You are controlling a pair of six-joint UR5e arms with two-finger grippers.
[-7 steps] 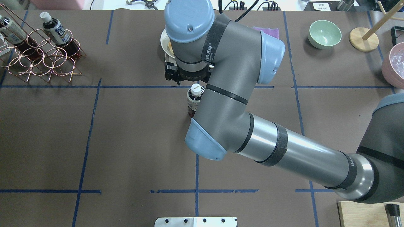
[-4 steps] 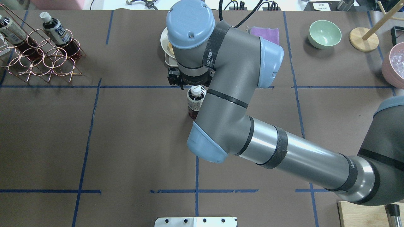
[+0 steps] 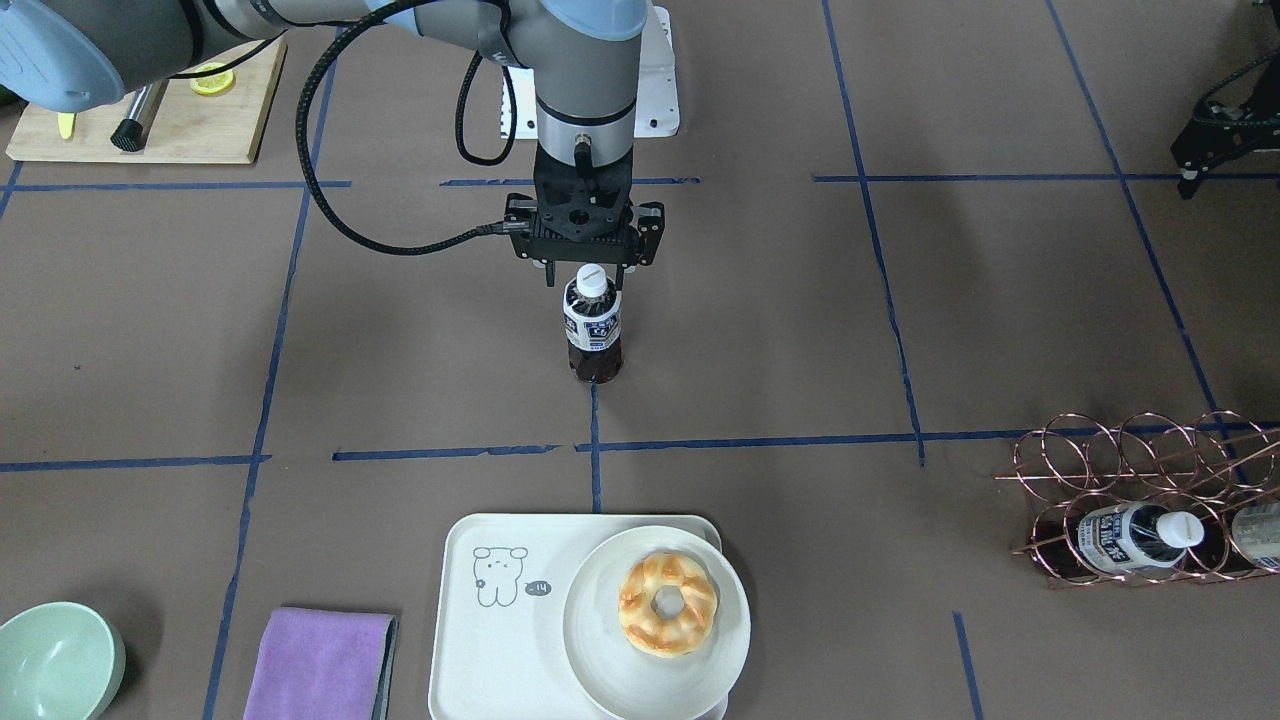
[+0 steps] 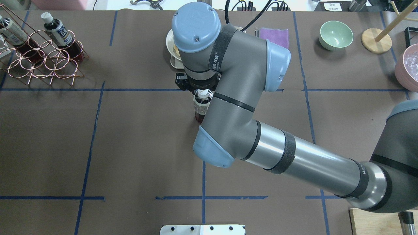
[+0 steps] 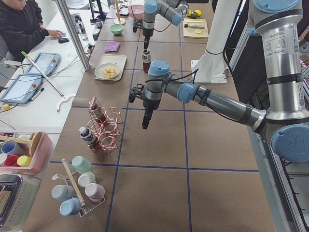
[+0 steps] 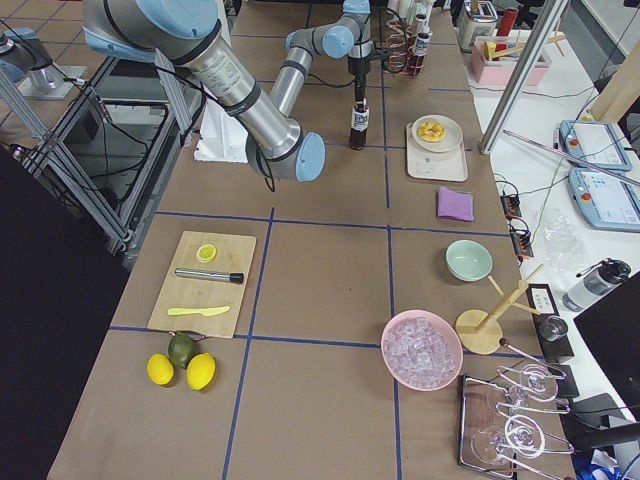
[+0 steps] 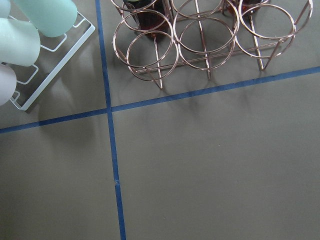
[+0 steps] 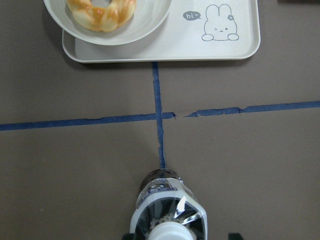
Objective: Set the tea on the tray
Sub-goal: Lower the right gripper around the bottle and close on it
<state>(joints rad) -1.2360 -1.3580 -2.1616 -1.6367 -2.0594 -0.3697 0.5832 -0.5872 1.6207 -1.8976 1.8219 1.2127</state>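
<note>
The tea [image 3: 592, 335], a small bottle of dark liquid with a white cap, stands upright on the brown table mat, well short of the tray. It also shows in the overhead view [image 4: 200, 106] and at the bottom of the right wrist view [image 8: 167, 210]. My right gripper [image 3: 585, 283] hangs straight over it, open, with a finger on each side of the cap and not closed on it. The cream tray [image 3: 500, 640] lies beyond the bottle on the operators' side. My left gripper [image 5: 145, 121] hangs over the table near the wire rack. I cannot tell whether it is open or shut.
A round white plate [image 3: 600, 650] with a doughnut [image 3: 667, 603] fills the tray's right half. A purple cloth [image 3: 320, 660] and green bowl [image 3: 55, 660] lie beside the tray. A copper wire rack [image 3: 1130, 500] holds other bottles. A wooden cutting board [image 3: 180, 120] is near the robot.
My right gripper has come down a little over the tea's cap. The bottle has not moved.
</note>
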